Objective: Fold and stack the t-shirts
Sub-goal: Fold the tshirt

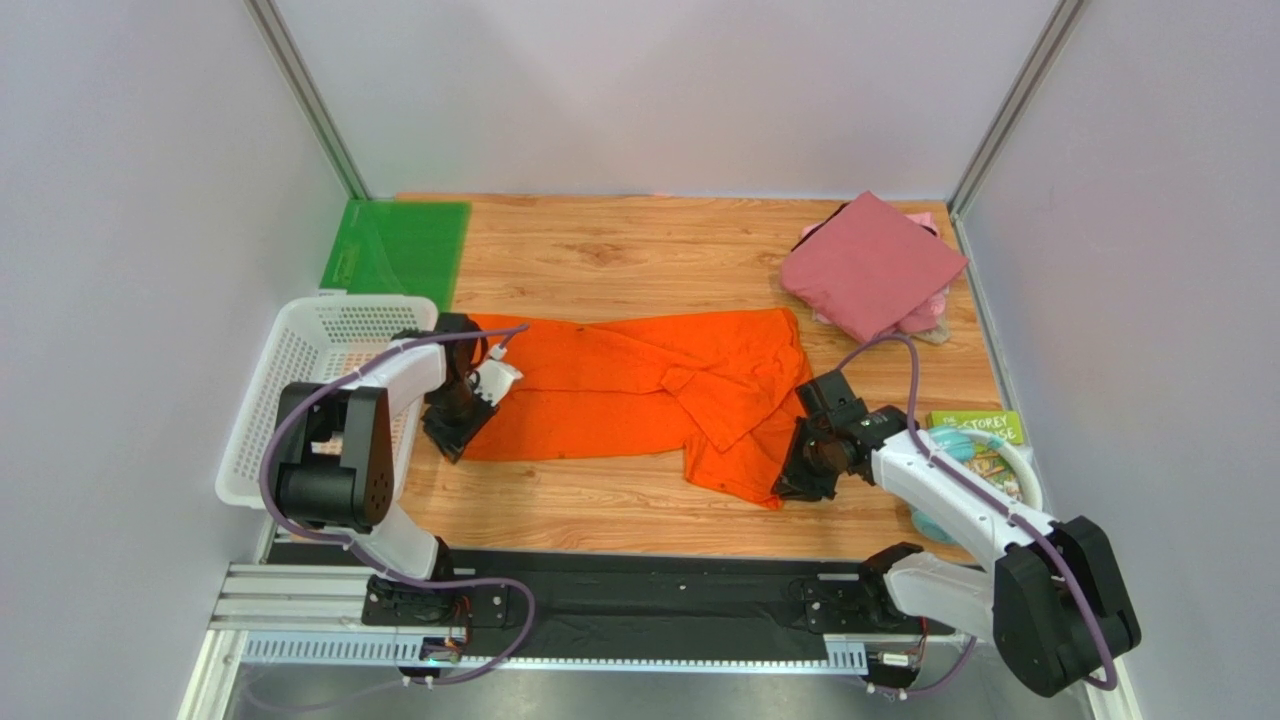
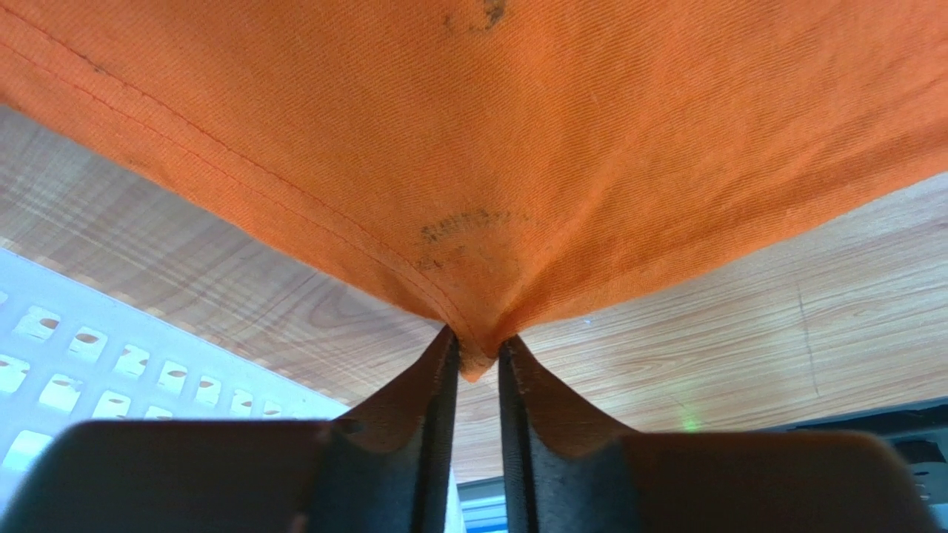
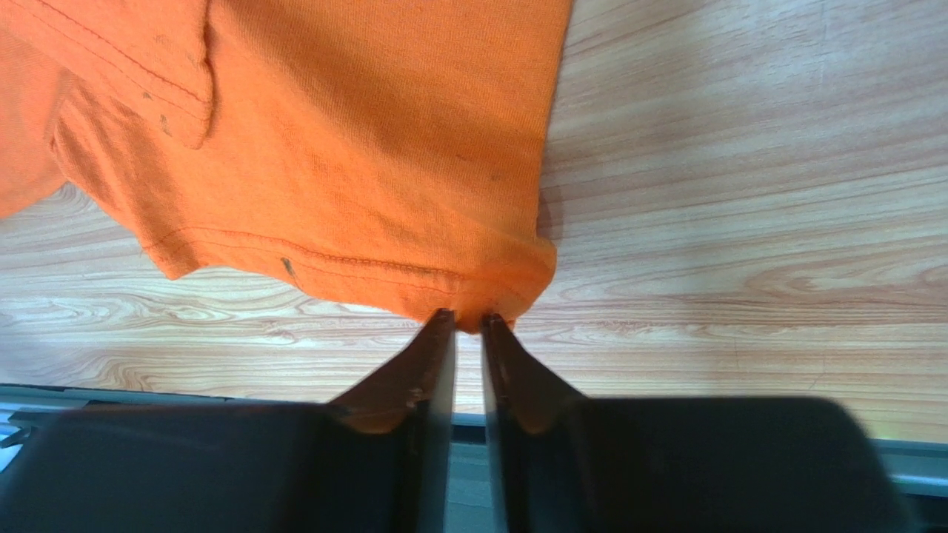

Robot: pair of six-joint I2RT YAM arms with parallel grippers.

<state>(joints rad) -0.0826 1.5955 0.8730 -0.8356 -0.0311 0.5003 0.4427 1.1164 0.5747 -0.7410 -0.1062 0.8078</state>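
1 bright orange cloth t-shirt (image 1: 646,393) lies on the wooden table (image 1: 601,518), left gripper (image 2: 477,353) and right gripper (image 3: 467,323) each pinching its hem (plain only at the wrists), while the top view alone shows 2 folded squares, dusty rose t-shirt (image 1: 872,258) over pale pink t-shirt (image 1: 932,312).

Spread shirt (image 1: 631,383) lies centre; folded shirts (image 1: 872,263) far right; basket (image 1: 319,333) left.

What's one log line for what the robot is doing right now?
left fingers: shut on orange t-shirt | right fingers: shut on same shirt | dusty rose t-shirt: folded, far right corner
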